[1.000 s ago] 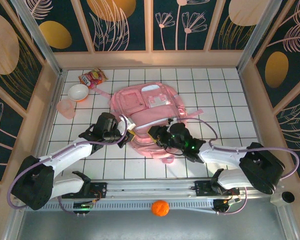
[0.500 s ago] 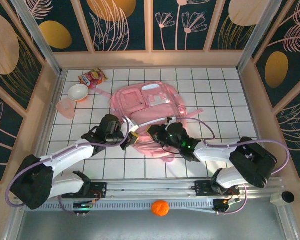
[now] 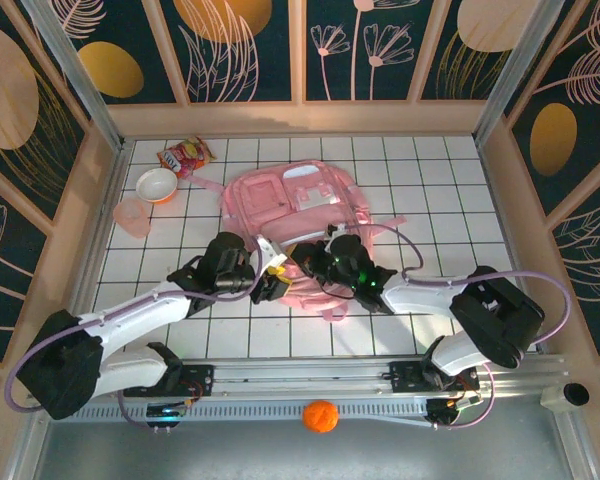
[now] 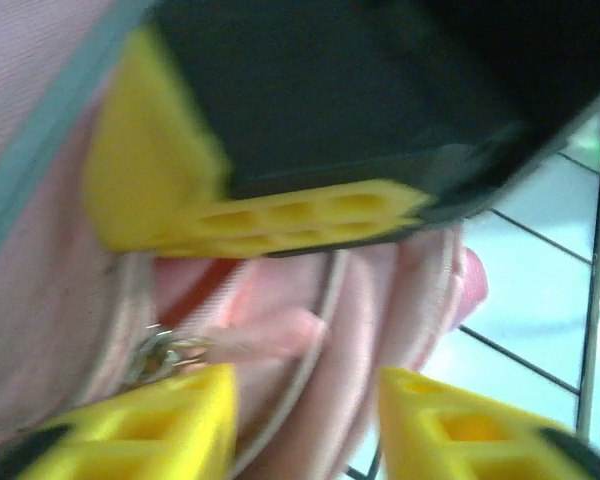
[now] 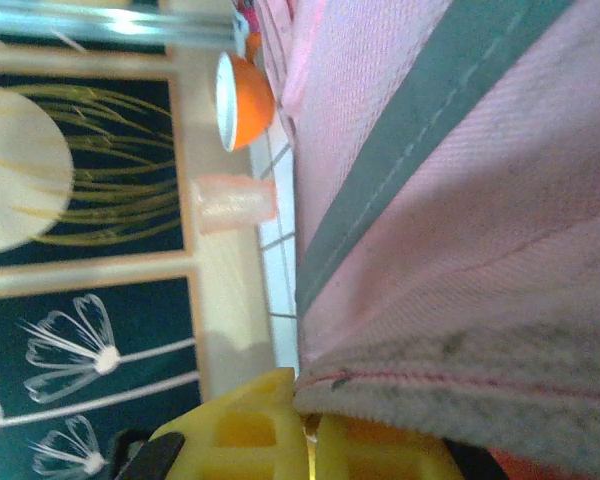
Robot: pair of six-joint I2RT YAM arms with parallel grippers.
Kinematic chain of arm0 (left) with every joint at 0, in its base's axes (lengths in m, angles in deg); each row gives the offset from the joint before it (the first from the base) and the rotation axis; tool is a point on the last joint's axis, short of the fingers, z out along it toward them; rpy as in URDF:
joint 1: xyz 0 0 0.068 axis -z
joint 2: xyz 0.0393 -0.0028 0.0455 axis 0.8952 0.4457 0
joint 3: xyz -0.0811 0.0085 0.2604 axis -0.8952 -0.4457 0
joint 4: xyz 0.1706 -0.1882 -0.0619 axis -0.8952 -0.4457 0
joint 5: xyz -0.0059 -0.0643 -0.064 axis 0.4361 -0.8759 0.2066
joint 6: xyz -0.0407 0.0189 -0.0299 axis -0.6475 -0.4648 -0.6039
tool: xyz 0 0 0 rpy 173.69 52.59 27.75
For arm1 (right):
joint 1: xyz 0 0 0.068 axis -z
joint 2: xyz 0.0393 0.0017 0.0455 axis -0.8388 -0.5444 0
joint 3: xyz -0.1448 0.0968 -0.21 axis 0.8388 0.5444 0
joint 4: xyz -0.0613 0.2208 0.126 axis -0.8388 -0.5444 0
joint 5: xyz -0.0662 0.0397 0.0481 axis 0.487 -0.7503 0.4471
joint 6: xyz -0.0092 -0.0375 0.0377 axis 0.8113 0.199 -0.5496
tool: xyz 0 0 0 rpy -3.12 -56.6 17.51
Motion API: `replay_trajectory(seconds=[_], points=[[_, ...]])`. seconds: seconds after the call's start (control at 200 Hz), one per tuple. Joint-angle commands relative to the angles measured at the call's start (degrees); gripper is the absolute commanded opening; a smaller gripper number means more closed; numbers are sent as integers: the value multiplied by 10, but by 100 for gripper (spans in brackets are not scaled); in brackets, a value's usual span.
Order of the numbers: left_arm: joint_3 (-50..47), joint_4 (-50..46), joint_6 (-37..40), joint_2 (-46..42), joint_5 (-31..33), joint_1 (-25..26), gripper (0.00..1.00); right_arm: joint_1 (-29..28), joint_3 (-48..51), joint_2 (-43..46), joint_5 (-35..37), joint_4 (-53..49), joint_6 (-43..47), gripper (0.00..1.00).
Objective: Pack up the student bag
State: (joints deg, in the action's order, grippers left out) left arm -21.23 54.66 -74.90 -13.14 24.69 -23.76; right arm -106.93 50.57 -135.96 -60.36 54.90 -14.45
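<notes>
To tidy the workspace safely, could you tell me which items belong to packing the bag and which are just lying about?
Job: bag, left gripper, right gripper.
Lying about, untouched: bowl, cup, snack packet, orange ball.

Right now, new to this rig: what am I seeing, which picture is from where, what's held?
Two robot arms, left and right, are bolted at the near edge of a gridded table. The wide picture looks down from above, behind them; the close-ups come from cameras on their wrists. On the table lie a pink student bag, a bowl, a cup and a snack packet; an orange ball lies off it, by the arms' bases. The right pincer is shut, seemingly pinching the bag's near edge. The left pincer is open beside it, bag fabric showing between its yellow fingers.
</notes>
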Motion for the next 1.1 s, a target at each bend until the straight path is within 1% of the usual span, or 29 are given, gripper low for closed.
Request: replay_trajectory(seconds=[0.0, 0.065, 0.15, 0.225, 0.325, 0.375, 0.47, 0.556, 0.676, 0.756, 0.936, 0.996, 1.061, 1.096], points=[[28, -71, 134, -47, -24, 4, 55, 20, -44, 10, -63, -93, 111, 0], [29, -95, 188, -76, 7, 3, 58, 32, -57, 14, -102, -141, 158, 0], [29, -94, 246, -101, 63, 3, 61, 47, -69, 18, -154, -186, 215, 0], [36, -93, 299, -107, 94, 3, 62, 56, -72, 25, -184, -214, 255, 0], [47, -103, 380, -89, 124, 4, 63, 71, -72, 34, -220, -235, 284, 0], [57, -108, 409, -71, 147, 3, 63, 80, -74, 39, -232, -246, 293, 0], [79, -127, 458, -29, 172, 4, 64, 94, -78, 47, -245, -267, 307, 0], [89, -126, 485, 1, 175, 3, 64, 101, -79, 52, -249, -274, 314, 0], [105, -130, 491, 36, 135, 3, 62, 105, -74, 56, -249, -262, 306, 0], [102, -122, 489, 57, 121, 4, 59, 107, -70, 58, -257, -241, 297, 0], [88, -63, 484, 88, 105, 4, 41, 110, -71, 57, -274, -227, 295, 0], [96, -70, 473, 93, 94, 4, 28, 113, -72, 60, -274, -230, 298, 0], [104, -76, 450, 93, 78, 4, 9, 116, -72, 69, -266, -243, 309, 0], [105, -77, 435, 92, 66, 4, 2, 116, -73, 77, -252, -258, 318, 7]])
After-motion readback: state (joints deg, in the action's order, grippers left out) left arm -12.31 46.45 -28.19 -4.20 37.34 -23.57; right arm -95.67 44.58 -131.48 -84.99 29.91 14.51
